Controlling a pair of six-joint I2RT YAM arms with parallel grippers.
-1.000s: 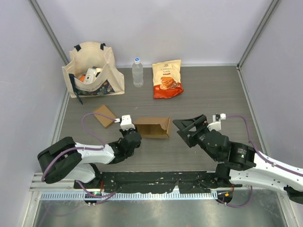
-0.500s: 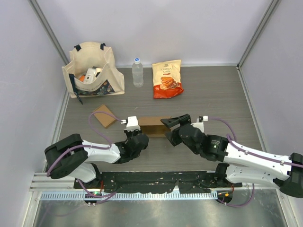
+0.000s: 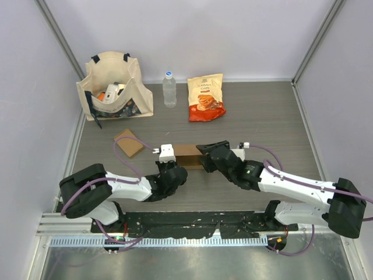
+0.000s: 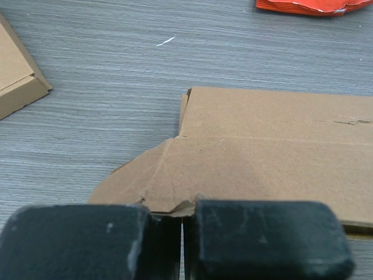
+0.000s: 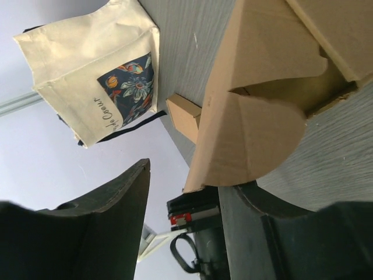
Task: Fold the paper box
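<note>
One paper box lies near the middle of a grey table, between two robot arms. It is plain brown cardboard, lying on its side and partly flattened. The end facing the right arm is open, with rounded flaps standing out. The corner nearest the left arm is creased and slightly crumpled.

The left gripper has its two black fingers pressed together on the near edge of the box, pinching that crumpled corner. The right gripper is spread wide, its fingers on either side of a flap at the open end, not clamping it.

Behind the box are one cream tote bag, one clear water bottle and one orange snack bag. One smaller flat cardboard piece lies left of the box.
</note>
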